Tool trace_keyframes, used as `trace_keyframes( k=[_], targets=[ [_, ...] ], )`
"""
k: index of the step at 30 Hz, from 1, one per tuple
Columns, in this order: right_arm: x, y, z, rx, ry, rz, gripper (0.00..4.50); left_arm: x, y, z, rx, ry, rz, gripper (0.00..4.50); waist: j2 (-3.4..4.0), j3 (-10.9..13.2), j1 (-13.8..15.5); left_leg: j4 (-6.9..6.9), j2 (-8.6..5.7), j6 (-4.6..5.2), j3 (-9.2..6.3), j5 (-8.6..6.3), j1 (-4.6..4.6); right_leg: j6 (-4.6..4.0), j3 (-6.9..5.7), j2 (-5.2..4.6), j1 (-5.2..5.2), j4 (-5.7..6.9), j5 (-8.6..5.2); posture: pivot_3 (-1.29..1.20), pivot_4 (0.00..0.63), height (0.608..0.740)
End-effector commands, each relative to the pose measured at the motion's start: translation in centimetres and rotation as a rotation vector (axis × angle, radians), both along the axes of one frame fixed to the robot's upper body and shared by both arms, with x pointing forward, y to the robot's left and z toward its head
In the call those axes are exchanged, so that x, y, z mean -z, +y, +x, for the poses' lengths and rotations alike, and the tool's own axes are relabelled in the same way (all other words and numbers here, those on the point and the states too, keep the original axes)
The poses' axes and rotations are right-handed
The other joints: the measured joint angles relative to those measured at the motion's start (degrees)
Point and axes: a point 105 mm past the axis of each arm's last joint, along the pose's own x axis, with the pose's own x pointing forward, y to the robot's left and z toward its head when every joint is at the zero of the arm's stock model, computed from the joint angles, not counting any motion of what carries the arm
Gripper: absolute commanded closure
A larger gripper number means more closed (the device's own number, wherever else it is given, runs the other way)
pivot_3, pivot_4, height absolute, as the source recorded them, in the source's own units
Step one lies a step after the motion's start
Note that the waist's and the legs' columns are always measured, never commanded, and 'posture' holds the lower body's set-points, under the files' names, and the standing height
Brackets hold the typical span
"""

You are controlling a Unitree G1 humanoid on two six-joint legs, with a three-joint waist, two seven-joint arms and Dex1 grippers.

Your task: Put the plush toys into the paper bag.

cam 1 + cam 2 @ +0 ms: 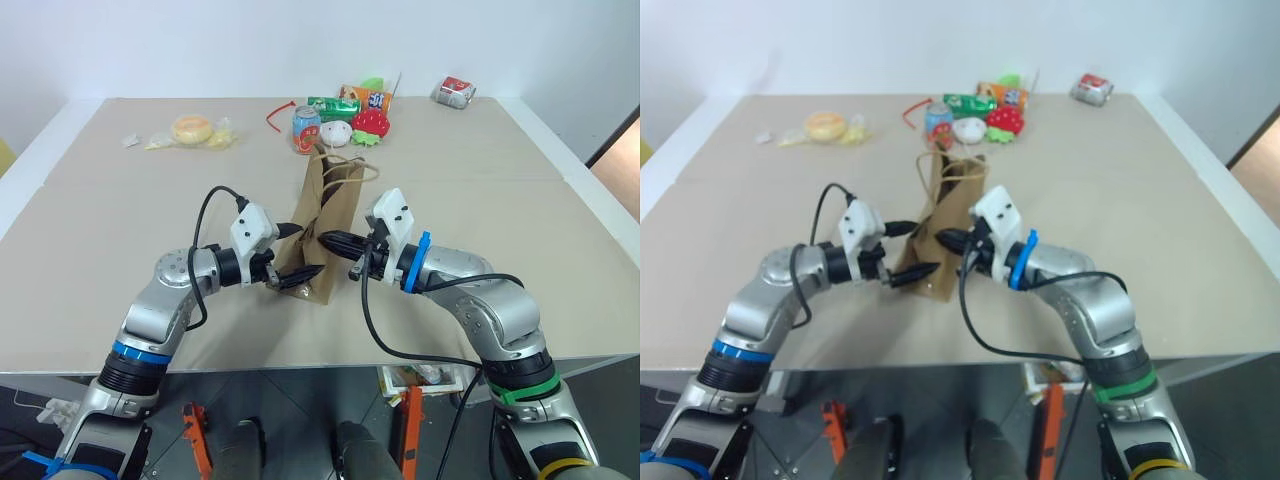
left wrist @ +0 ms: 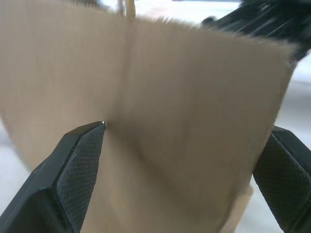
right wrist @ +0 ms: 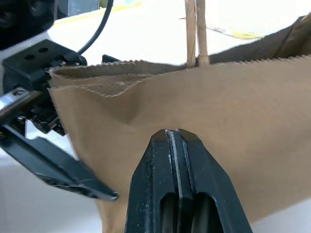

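I can't read any text from here. The can [image 1: 306,129] and the snack packets [image 1: 350,100] at the far side of the counter [image 1: 520,210] carry printed labels, but the lettering is too small to make out. The paper bag [image 3: 233,121] is plain.

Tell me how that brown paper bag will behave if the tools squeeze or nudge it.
The paper bag is probably floppy: its near wall already shows a crease by the rim in the right wrist view. It looks thin and light, so a nudge from the shut right tool would likely slide or tip it. The open left tool straddling its edge may crumple it.
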Motion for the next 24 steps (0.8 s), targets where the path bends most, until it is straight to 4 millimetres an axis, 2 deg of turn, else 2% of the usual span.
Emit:
trace_keyframes(
  k=[1,11,16,17,18,19,22,23,24],
  targets=[
    [-1.6,-0.3,-0.3,0.000,-0.054,0.031,4.46,-1.9,0.5,0.7,-0.124,-0.036,0.022,0.00,0.00,0.0,0.0,0.01,-0.01,0.01,0.00,0.02,0.00,0.02,0.01,-0.01,0.00,0.00,0.02,0.00,0.150,0.740],
    [-1.5,0.0,-0.3,-0.010,-0.046,0.035,4.46,-2.8,1.2,0.7,-0.241,-0.030,0.069,0.00,0.00,0.0,0.0,-0.01,0.00,-0.08,-0.01,0.12,0.00,0.01,0.00,0.00,-0.01,0.00,0.08,0.00,0.150,0.740],
    [-1.7,-0.1,-0.2,-0.004,-0.052,0.040,4.50,-3.1,2.2,1.8,-0.310,0.020,0.021,1.45,0.00,0.0,0.0,0.00,-0.01,-0.11,-0.01,0.14,0.00,0.03,0.00,0.00,-0.01,0.00,0.10,0.00,0.150,0.740],
    [-1.8,-0.1,-0.2,-0.003,-0.052,0.041,4.50,-3.2,2.3,1.9,-0.322,0.033,0.006,1.98,0.00,0.0,0.0,0.00,-0.01,-0.10,-0.01,0.14,0.00,0.03,0.01,0.00,-0.01,0.00,0.10,0.00,0.150,0.740],
    [-1.8,-0.2,-0.2,0.000,-0.053,0.042,4.50,-3.2,2.4,2.2,-0.334,0.051,-0.011,2.11,0.00,0.0,0.0,0.00,0.00,-0.10,-0.01,0.14,0.00,0.02,0.00,0.01,-0.02,0.00,0.11,0.00,0.150,0.740],
    [-1.8,-0.3,-0.2,0.003,-0.053,0.043,4.50,-3.3,2.4,2.3,-0.340,0.066,-0.024,2.55,0.00,0.0,0.0,0.00,0.00,-0.10,-0.01,0.15,0.00,0.02,0.00,0.01,-0.01,0.00,0.11,0.00,0.150,0.740],
    [-1.8,-0.4,-0.2,0.010,-0.053,0.046,4.50,-3.2,2.4,2.6,-0.355,0.089,-0.030,3.46,0.00,0.0,0.1,-0.01,-0.02,-0.10,0.00,0.15,0.00,0.04,0.01,-0.01,-0.01,0.00,0.10,0.00,0.150,0.740],
    [-1.8,-0.4,-0.2,0.012,-0.053,0.048,4.50,-3.2,2.4,2.7,-0.359,0.090,-0.027,3.65,0.00,0.0,0.1,0.00,-0.02,-0.10,0.00,0.15,-0.01,0.04,0.00,-0.01,-0.01,0.00,0.11,0.00,0.150,0.740],
    [-1.8,-0.5,-0.2,0.013,-0.053,0.049,4.50,-3.1,2.5,2.9,-0.364,0.094,-0.023,4.11,0.00,0.0,0.1,0.00,-0.02,-0.10,-0.01,0.15,-0.01,0.04,0.01,-0.01,-0.01,0.00,0.11,0.00,0.150,0.740]
  ],
)
